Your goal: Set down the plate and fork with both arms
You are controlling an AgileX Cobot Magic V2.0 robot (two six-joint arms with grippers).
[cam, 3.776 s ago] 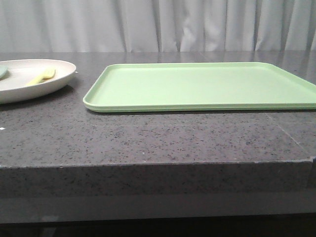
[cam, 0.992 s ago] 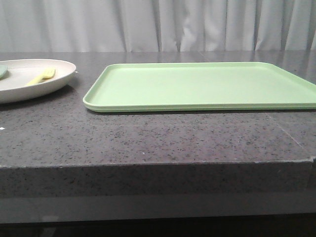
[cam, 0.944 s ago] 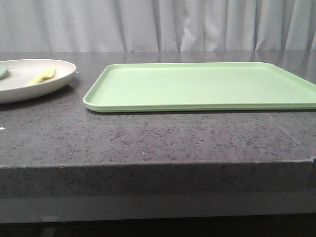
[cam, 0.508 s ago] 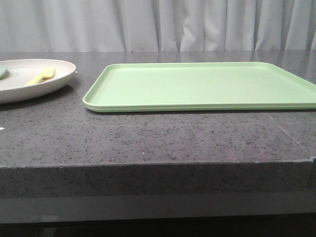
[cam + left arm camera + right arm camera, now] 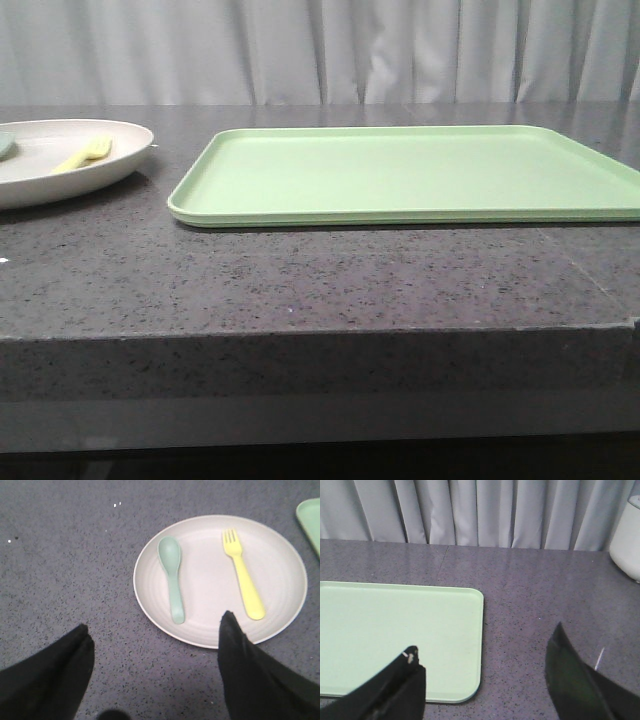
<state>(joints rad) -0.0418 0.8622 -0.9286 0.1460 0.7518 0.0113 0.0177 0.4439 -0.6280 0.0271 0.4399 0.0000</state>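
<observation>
Plate (image 5: 220,580) whole from left wrist only

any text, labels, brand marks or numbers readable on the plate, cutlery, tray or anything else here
None: no readable text in any view.
The plate, fork, spoon and green tray show plain surfaces.
The white container at the edge shows no marking.

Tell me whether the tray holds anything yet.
Empty: the green tray shows bare; the fork lies on the plate.

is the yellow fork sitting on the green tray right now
No, the fork lies on the plate beside a spoon, and the tray holds nothing.
</observation>
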